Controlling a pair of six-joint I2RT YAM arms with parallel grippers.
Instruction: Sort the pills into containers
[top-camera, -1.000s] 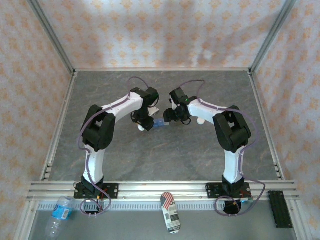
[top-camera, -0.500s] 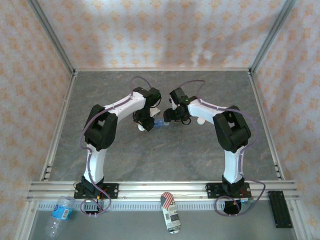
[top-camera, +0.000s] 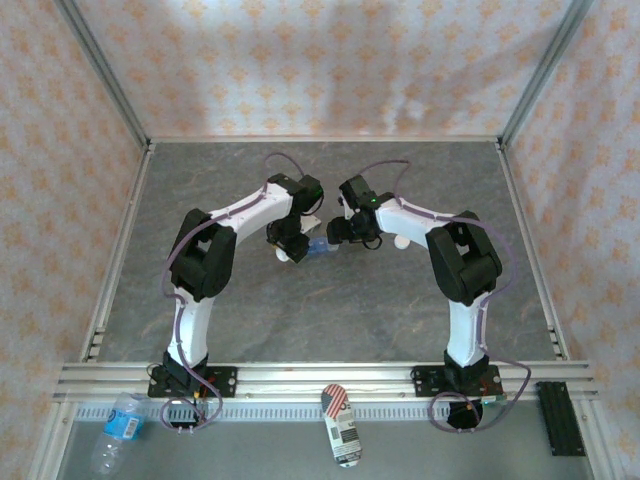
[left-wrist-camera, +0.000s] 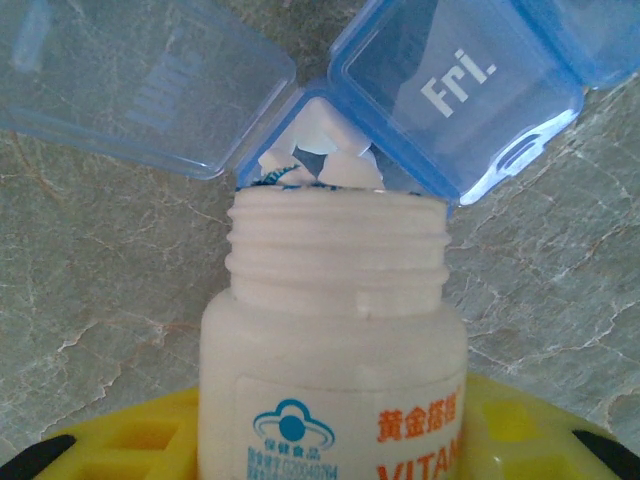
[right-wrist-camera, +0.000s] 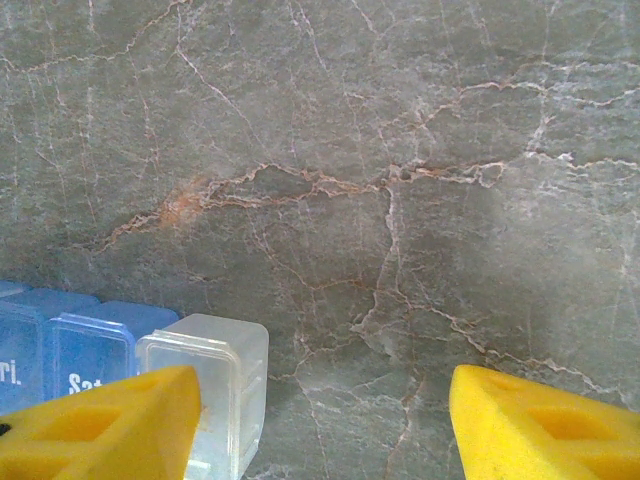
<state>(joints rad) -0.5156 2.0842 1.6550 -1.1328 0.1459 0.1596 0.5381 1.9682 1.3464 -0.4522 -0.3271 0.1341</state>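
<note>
Left wrist: left gripper (left-wrist-camera: 330, 445) pinches an uncapped vitamin bottle (left-wrist-camera: 335, 330), its mouth toward white pills (left-wrist-camera: 320, 160) in an open compartment of the blue pill organiser (left-wrist-camera: 450, 90) at 12 o'clock; right gripper (right-wrist-camera: 325, 420) stands spread.

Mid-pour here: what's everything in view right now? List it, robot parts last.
organiser: one, translucent blue, mid-table, one lid open
pills: several, white, in the open compartment at the bottle's mouth
bottle: one, white, uncapped, held over the organiser
round thing: one, white, on the table by the right arm; possibly the cap
water bottle: one, clear with blue label, near side of the rail, left
can: one, printed, near side of the rail, middle
block: one, black, near side of the rail, right
table: one, grey marbled
left gripper: yellow fingers, shut on the bottle
right gripper: yellow fingers, open, beside the organiser's clear end compartment
</note>
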